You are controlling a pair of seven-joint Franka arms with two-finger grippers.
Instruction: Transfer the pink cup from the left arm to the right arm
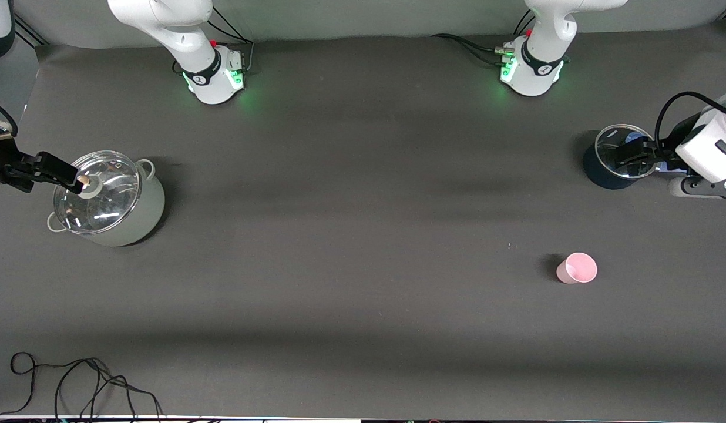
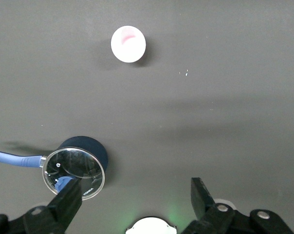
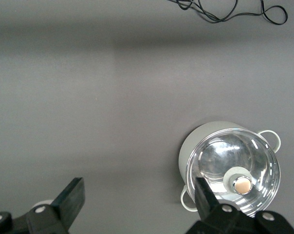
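Observation:
The pink cup (image 1: 577, 268) stands upright on the dark table toward the left arm's end, nearer to the front camera than the dark blue pot (image 1: 604, 170). It also shows in the left wrist view (image 2: 128, 44), mouth up and empty. My left gripper (image 1: 636, 154) hangs open and empty over the dark blue pot's glass lid, well apart from the cup; its jaws stand wide in the left wrist view (image 2: 135, 195). My right gripper (image 1: 63, 173) is open and empty over the white pot (image 1: 134, 217) at the right arm's end, its jaws wide in the right wrist view (image 3: 137, 195).
The dark blue pot (image 2: 88, 148) has a glass lid (image 2: 74, 173) and a blue handle (image 2: 15, 158). The white pot (image 3: 195, 146) carries a glass lid with a knob (image 3: 242, 184). A black cable (image 1: 75, 382) lies by the near edge at the right arm's end.

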